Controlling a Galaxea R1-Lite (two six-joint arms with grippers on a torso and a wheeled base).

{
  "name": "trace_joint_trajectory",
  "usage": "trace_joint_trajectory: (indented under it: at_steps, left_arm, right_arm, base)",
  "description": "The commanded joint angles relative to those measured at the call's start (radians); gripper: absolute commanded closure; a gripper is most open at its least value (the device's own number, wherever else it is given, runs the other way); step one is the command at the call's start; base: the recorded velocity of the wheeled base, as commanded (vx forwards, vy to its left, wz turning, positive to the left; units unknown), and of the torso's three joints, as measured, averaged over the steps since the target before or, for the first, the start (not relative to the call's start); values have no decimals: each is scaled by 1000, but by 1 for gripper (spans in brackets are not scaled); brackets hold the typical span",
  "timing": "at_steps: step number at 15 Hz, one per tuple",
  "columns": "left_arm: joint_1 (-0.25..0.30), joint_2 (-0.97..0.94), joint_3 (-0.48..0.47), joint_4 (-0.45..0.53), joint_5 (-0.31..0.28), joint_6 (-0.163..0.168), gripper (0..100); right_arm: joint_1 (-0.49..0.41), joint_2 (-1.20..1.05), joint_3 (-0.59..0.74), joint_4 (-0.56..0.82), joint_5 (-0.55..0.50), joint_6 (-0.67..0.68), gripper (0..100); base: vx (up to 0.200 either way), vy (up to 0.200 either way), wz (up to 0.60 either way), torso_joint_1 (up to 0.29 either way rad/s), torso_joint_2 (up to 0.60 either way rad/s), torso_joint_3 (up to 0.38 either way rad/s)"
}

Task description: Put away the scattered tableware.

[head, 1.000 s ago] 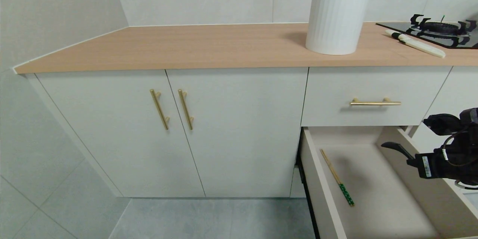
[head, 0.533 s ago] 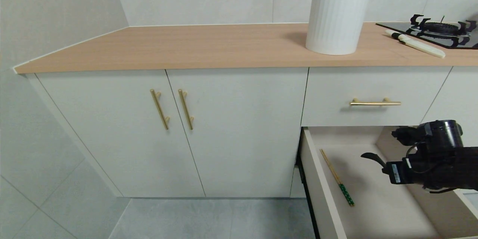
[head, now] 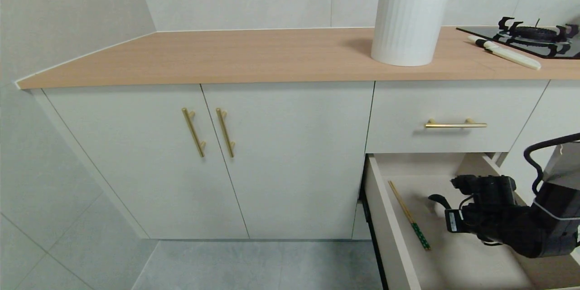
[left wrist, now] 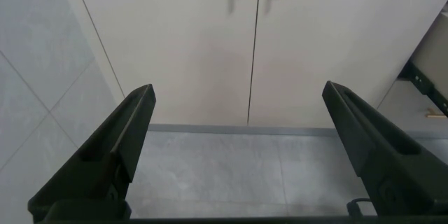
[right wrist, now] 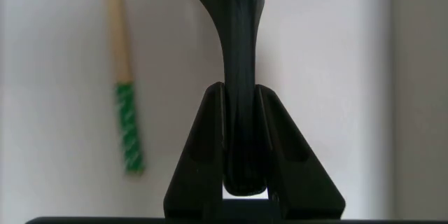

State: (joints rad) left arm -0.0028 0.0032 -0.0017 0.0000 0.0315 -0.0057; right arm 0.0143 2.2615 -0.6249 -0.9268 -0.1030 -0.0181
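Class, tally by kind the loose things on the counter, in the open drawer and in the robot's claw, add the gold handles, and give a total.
Gold handles: 4
Ribbed white container: 1
Knife: 1
Chopsticks, counted as one set: 1
Black utensil in the right claw: 1
Total: 8

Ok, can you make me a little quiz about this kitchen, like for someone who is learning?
1. True or false: the lower drawer is open.
2. What lies inside it? A chopsticks, B a plate, C a cup.
3. Which tool grips the black utensil?
Key: 1 true; 2 A; 3 the right tool.
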Motion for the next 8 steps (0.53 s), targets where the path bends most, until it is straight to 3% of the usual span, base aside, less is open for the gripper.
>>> trace_joint_trajectory:
  at_steps: [1,8]
  left_arm:
    - [0,0,0,0,1,0,0]
    - [0,0,0,0,1,0,0]
  right_arm:
    - [-16,118,7,-63,-7,-3,100]
    - [-27,168,4,-152,-37,-5,100]
  base:
    - [0,0,0,0,0,0]
    - [0,0,0,0,0,0]
